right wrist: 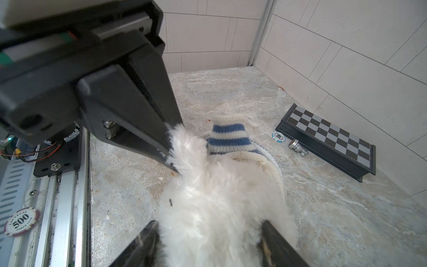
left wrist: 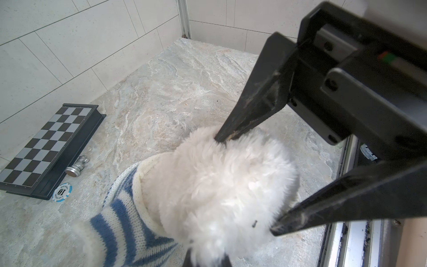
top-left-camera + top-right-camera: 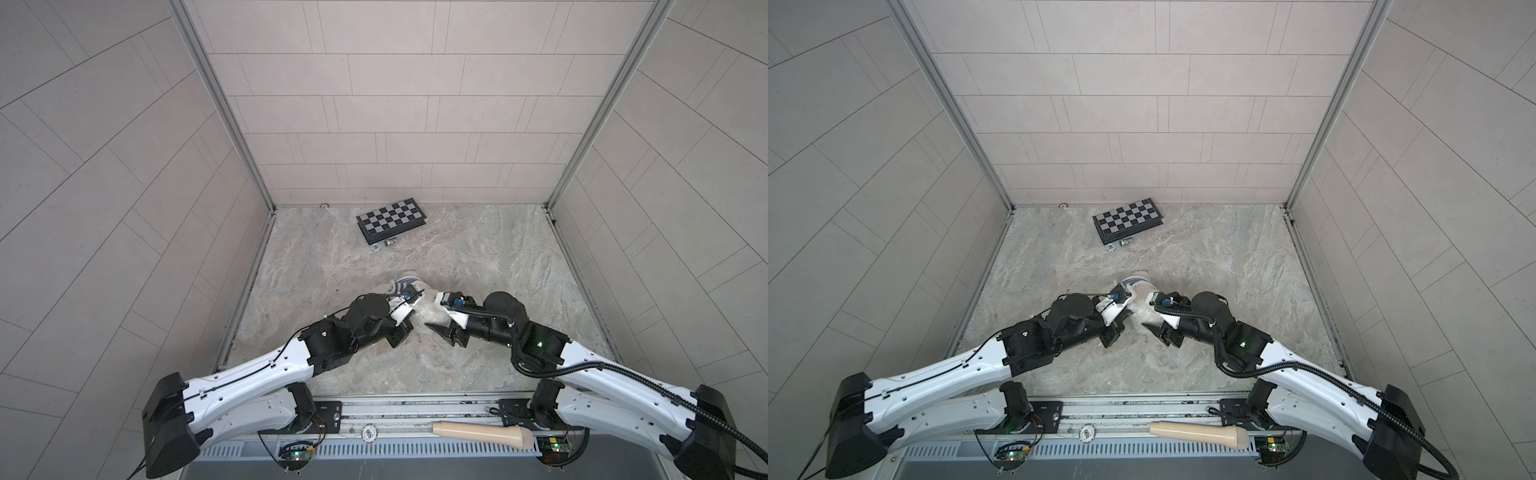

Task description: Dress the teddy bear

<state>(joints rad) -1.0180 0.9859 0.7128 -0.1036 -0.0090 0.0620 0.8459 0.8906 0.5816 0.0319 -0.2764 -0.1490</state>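
Observation:
The fluffy white teddy bear (image 2: 219, 185) (image 1: 221, 196) lies on the marble tabletop, mostly hidden under both wrists in the top views. A blue-and-white striped knit shirt (image 2: 120, 222) (image 1: 227, 138) (image 3: 405, 286) covers its far part, with the cream hem around the body. My left gripper (image 2: 209, 261) (image 1: 172, 150) is shut, pinching a tuft of the bear's fur. My right gripper (image 1: 210, 245) (image 2: 247, 183) straddles the bear's bare furry end, both fingers pressed into the fur. In both top views the grippers meet tip to tip over the bear (image 3: 422, 316) (image 3: 1138, 316).
A folded chessboard (image 3: 390, 220) lies near the back wall, with a silver chess piece (image 3: 390, 242) and a poker chip (image 3: 376, 248) beside it. A beige handle-shaped object (image 3: 482, 434) rests on the front rail. Another chip (image 1: 22, 222) sits by the rail. Tiled walls enclose three sides.

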